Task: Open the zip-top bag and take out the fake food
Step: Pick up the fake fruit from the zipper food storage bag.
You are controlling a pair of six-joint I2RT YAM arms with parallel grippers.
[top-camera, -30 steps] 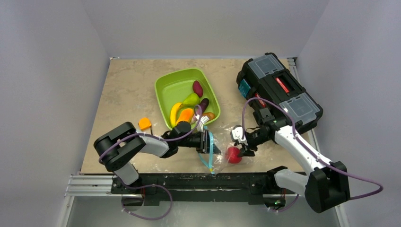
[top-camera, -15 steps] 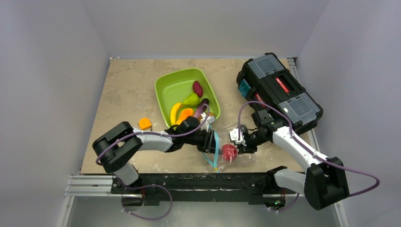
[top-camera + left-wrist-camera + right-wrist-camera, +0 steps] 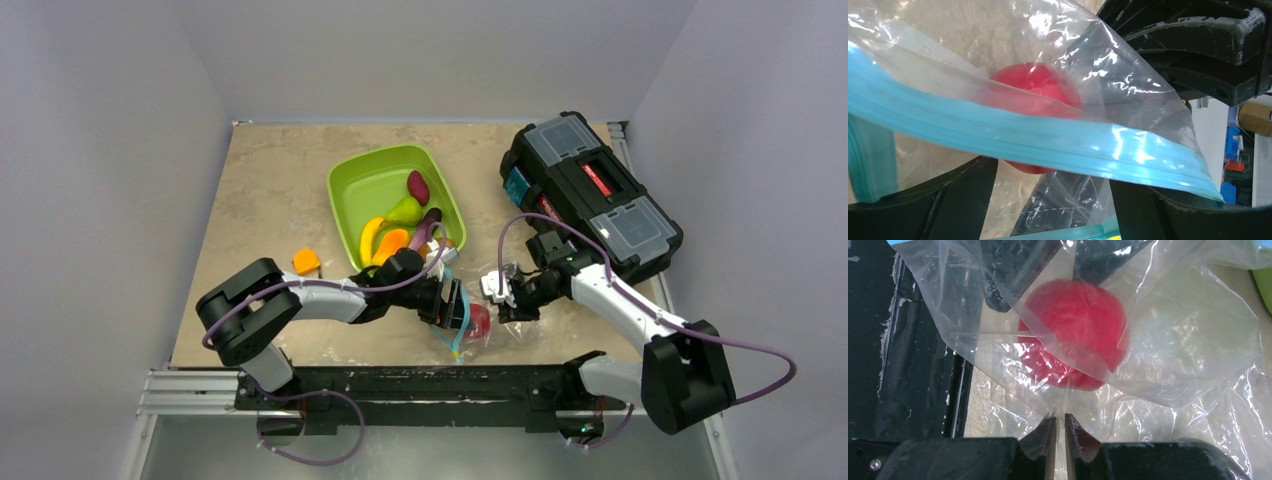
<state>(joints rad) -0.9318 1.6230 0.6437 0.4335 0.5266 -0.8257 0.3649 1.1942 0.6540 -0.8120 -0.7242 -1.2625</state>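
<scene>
The zip-top bag [image 3: 497, 312] lies between the two grippers. Its blue zip strip [image 3: 1048, 145] is draped across the left gripper [image 3: 455, 305], whose jaws have just sprung apart after entering the bag's mouth. Opposite, the right gripper [image 3: 1060, 432] has clamped shut on the bag's clear film, just behind the red apple [image 3: 1073, 335]. The apple has slid toward the left gripper, so it seems ready to be reached through the mouth.

No text, brand or number can be read anywhere. A faint printed line is seen on the zip-top bag [image 3: 1178, 355] in the right wrist view, too blurred to be made out. A red label [image 3: 597, 180] on the black toolbox [image 3: 560, 160] is too small.
</scene>
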